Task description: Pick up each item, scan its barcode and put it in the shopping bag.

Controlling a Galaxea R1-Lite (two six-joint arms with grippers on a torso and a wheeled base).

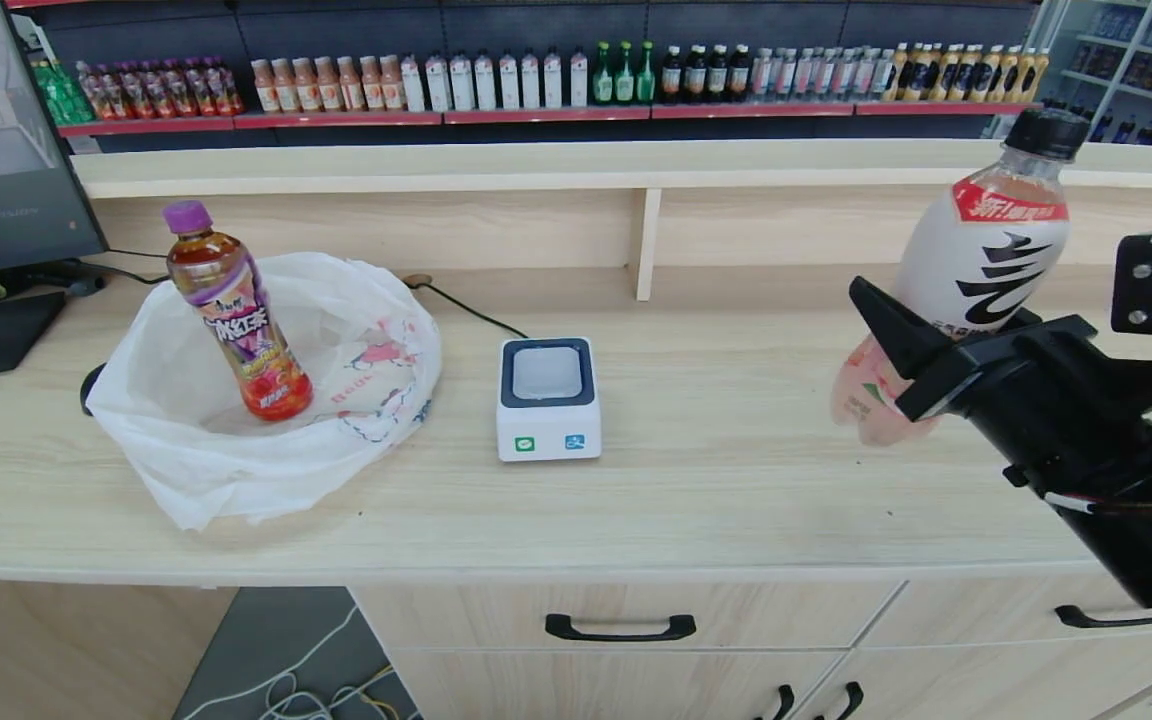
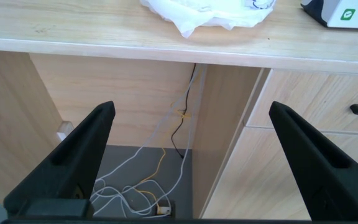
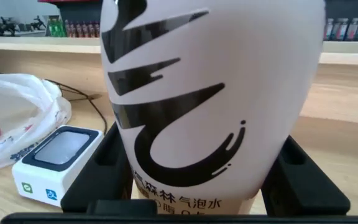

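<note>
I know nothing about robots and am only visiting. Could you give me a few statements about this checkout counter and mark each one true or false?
1. The right gripper grips a black-capped bottle. True.
2. The purple-capped tea bottle lies on the bare counter. False: it stands upright inside the white shopping bag.
3. The scanner sits on the counter between the bag and the held bottle. True.
4. The left gripper is clamped on the bag. False: it is open and empty, low in front of the counter.
</note>
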